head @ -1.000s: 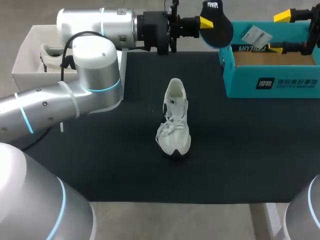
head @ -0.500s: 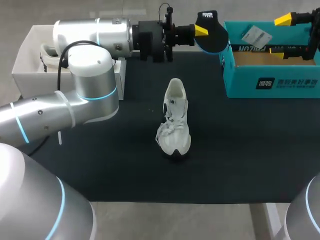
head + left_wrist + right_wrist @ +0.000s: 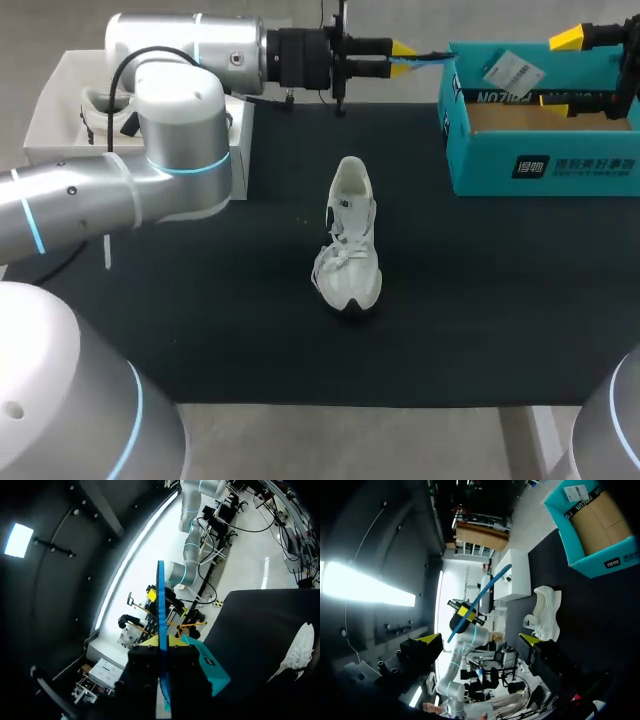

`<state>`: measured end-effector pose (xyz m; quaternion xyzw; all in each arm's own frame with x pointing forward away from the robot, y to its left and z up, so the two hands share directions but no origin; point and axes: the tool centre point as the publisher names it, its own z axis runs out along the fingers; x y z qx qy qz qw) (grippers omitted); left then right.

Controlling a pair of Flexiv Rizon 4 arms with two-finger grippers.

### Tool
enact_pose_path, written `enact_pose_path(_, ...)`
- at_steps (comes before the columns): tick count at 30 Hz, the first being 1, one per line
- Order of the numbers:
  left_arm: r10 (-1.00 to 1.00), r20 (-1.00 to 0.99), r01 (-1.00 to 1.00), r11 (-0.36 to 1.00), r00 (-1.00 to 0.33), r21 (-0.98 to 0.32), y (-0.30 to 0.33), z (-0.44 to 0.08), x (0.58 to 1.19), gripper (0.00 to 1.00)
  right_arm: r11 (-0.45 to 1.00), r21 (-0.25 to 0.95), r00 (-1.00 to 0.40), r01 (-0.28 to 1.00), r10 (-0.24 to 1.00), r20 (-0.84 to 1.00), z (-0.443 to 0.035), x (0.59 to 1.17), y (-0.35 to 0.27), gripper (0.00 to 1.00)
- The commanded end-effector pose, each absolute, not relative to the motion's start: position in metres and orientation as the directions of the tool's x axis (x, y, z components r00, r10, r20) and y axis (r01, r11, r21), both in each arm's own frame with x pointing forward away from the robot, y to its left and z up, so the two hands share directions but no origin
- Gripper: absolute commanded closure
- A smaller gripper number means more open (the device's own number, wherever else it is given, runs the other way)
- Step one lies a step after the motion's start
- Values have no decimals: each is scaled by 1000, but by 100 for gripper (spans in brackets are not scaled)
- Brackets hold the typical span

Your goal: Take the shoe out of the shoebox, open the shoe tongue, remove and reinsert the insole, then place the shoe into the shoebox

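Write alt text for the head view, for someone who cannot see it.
The left arm extends along the table's far side, its jaws shut on an insole held edge-on beside the teal shoebox. A white shoe stands mid-way on the black mat.

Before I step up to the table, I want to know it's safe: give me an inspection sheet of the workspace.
Surface: black mat, lying flat.
Job's things: white lace-up shoe upright mid-mat; teal cardboard shoebox open, far right; thin blue-edged insole held edge-on.
Clutter: white open box far left, another shoe inside.
Grippers: left gripper shut on insole; right gripper open, near shoebox.
Cables: black cable on left arm.
Surroundings: a person, another robot arm, chairs, shelving and loose cables beyond the table.
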<state>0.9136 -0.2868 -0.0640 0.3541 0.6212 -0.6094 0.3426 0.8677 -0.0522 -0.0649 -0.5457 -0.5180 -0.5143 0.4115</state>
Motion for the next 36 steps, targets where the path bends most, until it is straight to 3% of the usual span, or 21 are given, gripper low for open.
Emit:
enact_pose_path(1,178,-496,484,-111,-850,-868,-286,-63,922,100,-126,83,-65,989,144,987,-65,868,-51,0)
enact_pose_path(9,178,-496,484,-111,-850,-868,-286,-63,922,100,-126,83,-65,989,144,987,-65,868,-51,0)
enact_pose_path(11,160,-231,223,-66,-960,-972,-288,-56,924,100,-126,83,-65,989,144,987,-65,868,-51,0)
enact_pose_path(13,134,-119,109,-77,-984,-991,-288,-48,921,100,-126,83,-65,989,144,987,-65,868,-51,0)
enact_pose_path(19,65,231,-230,23,-971,-973,-286,-36,911,100,-126,83,-65,989,144,987,-65,868,-51,0)
enact_pose_path(22,100,368,-370,8,-924,-929,-282,-33,907,100,-126,83,-65,989,144,987,-65,868,-51,0)
enact_pose_path(36,100,368,-370,8,-924,-929,-282,-33,907,100,-126,83,-65,989,144,987,-65,868,-51,0)
